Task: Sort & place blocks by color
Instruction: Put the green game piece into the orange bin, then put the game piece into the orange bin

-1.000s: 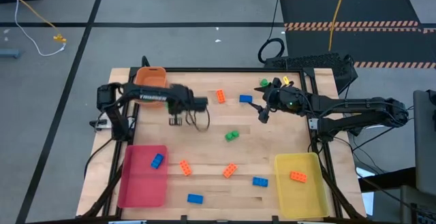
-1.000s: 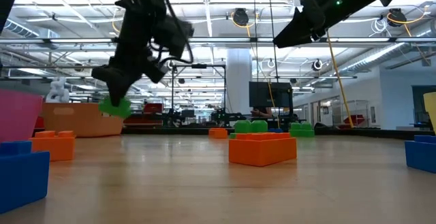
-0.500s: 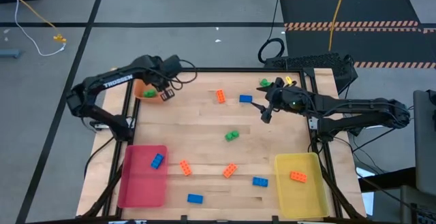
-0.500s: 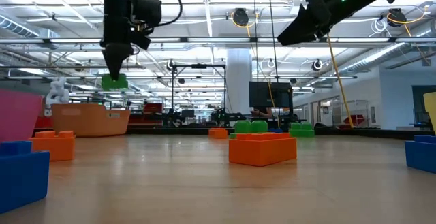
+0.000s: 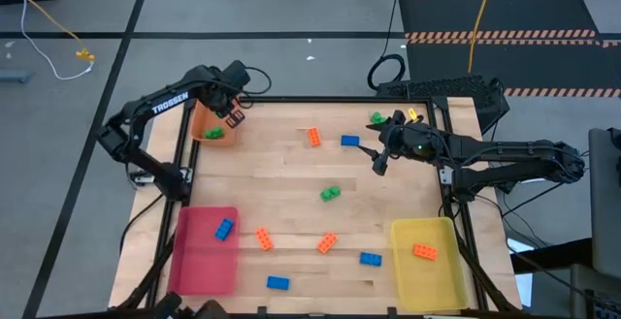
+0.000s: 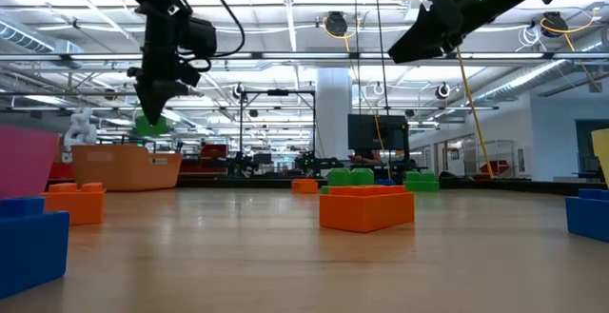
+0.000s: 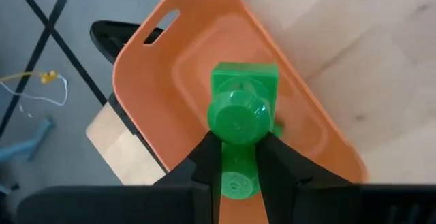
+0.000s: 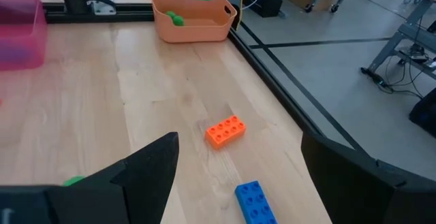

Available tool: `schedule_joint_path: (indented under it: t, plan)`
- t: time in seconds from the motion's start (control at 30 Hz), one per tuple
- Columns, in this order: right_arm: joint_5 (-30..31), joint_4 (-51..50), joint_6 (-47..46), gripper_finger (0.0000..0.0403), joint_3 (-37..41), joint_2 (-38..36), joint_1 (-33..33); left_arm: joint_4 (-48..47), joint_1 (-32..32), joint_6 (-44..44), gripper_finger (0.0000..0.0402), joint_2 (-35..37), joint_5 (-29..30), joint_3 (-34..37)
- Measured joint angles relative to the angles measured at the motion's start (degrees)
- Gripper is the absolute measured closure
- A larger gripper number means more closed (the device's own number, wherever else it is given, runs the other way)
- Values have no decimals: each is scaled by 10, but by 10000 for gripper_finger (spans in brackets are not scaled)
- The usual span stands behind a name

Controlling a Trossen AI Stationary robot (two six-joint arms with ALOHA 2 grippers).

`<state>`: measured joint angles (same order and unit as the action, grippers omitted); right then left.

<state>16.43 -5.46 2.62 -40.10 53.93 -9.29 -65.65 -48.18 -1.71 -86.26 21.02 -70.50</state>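
- High view: the left end effector [image 5: 234, 113] hangs over the shallow orange plastic tray [image 5: 203, 126] at the far left corner of the wooden counter [image 5: 291, 174]; a small green studded plastic brick [image 5: 213, 133] shows inside the tray. The right end effector [image 5: 380, 162] waits above the counter's far right part, near a blue brick [image 5: 349, 141] and an orange brick [image 5: 313, 137]. Loose bricks, such as a green one [image 5: 330, 194] mid-counter, lie well apart. One blue brick sits in the pink tray [image 5: 199, 256], one orange brick in the yellow tray [image 5: 441, 271].
- Low view: the left end effector [image 6: 152, 113] is clamped on a green brick [image 6: 149, 123], held clear above the orange tray [image 6: 124, 170].
- Left wrist view: the fingers [image 7: 208, 166] pinch the held green brick [image 7: 240, 122] across its narrow sides, studs outward, directly over the tray's hollow.
- Right wrist view: the right end effector's fingers [image 8: 146, 166] stand wide apart, holding nothing.
- Handling, as I judge it: these bricks are light, rigid and smooth-walled. A pinch across two flat parallel sides, below the studs, should hold best; gripping on the studs or corners risks a twist or slip.
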Motion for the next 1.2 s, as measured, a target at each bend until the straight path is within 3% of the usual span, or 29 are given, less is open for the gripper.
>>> schedule_joint_path:
  t: [0.13,0.43,0.57,0.63,0.83,1.03,1.2]
  plan:
    - [0,-7,-3,96,0,0,0,21,-19,13,312,-8,0,0]
    - [0,-8,-2,96,0,0,0,12,-36,23,193,-7,-2,0]
    - [0,-8,0,96,0,0,0,12,-25,23,157,-7,-3,0]
    - [0,-8,3,96,0,0,0,14,-12,22,146,-7,-31,0]
    - [1,-9,5,96,0,0,-5,51,56,42,136,-7,-134,0]
    - [49,-11,-18,96,21,0,-21,127,155,77,152,-7,-137,0]
    - [39,26,-28,96,53,0,-32,189,233,95,168,-7,-157,0]
